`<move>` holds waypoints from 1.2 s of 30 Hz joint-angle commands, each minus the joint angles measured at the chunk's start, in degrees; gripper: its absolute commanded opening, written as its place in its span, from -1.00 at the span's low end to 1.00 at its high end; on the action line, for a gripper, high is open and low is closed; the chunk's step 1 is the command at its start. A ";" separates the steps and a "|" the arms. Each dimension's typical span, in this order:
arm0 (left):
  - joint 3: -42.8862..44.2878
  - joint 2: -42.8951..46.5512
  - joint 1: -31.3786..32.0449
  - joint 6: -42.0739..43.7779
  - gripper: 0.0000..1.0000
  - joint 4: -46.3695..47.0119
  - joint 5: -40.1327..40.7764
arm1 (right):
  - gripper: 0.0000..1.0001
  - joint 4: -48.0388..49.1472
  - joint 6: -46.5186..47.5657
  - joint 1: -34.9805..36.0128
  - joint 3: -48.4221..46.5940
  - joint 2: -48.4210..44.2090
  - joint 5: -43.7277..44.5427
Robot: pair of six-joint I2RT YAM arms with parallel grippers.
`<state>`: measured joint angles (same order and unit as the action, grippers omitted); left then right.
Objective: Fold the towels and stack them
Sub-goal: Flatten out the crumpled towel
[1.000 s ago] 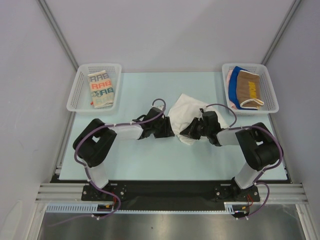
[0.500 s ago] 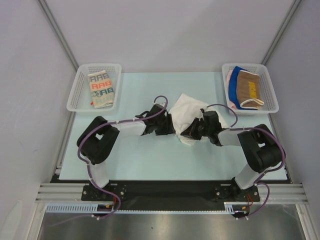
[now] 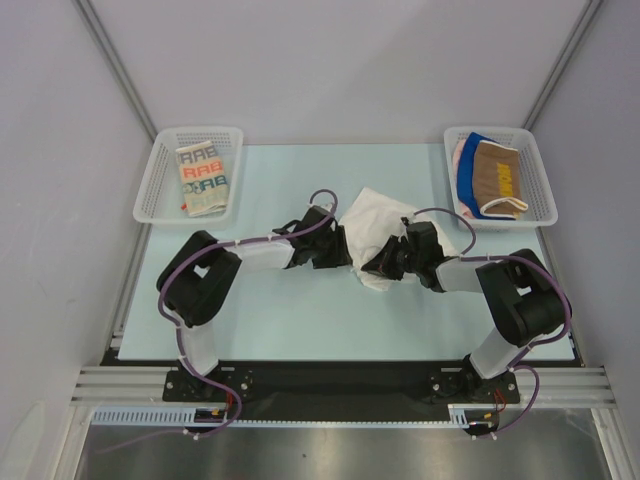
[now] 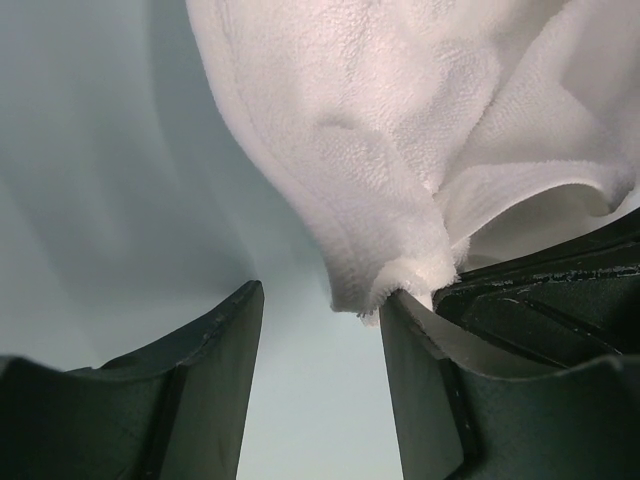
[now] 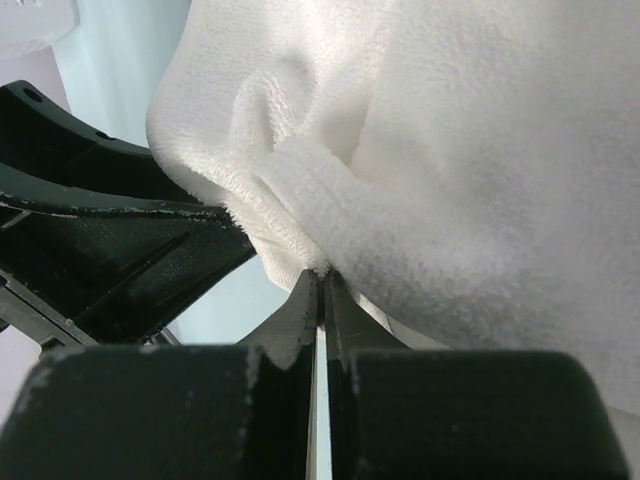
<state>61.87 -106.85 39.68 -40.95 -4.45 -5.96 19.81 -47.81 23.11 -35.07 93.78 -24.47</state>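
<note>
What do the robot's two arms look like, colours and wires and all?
Both the left arm and right arm are chunky black joints joined by pale grey tubes, with a purple cable looping along each. The left tool and right tool each have two flat dark fingers with scuffed edges.

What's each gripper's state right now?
Left gripper: open; a corner of the crumpled white terry-cloth towel sits between its fingers.
Right gripper: closed on the same towel's edge.
</note>
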 commanded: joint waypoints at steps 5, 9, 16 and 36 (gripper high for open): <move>4.05 -0.55 -0.66 2.45 0.12 1.64 2.88 | -1.00 -1.35 1.32 -0.26 -1.32 -0.79 -0.14; 4.58 -0.29 -0.83 3.59 0.11 2.86 3.76 | -1.00 -1.79 1.58 -0.35 -1.23 -0.96 -0.05; 5.46 -1.96 -1.01 4.21 0.10 4.27 1.21 | -1.00 -1.88 1.67 -0.79 -1.14 -0.70 -0.05; 1.15 -3.37 -1.10 3.95 0.07 20.71 -11.35 | -1.00 0.14 1.23 -1.67 -1.14 2.46 -0.93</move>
<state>64.14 -109.54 38.94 -37.47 12.05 -13.91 19.77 -47.37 21.87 -35.18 95.22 -26.00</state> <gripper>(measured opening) 0.536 0.021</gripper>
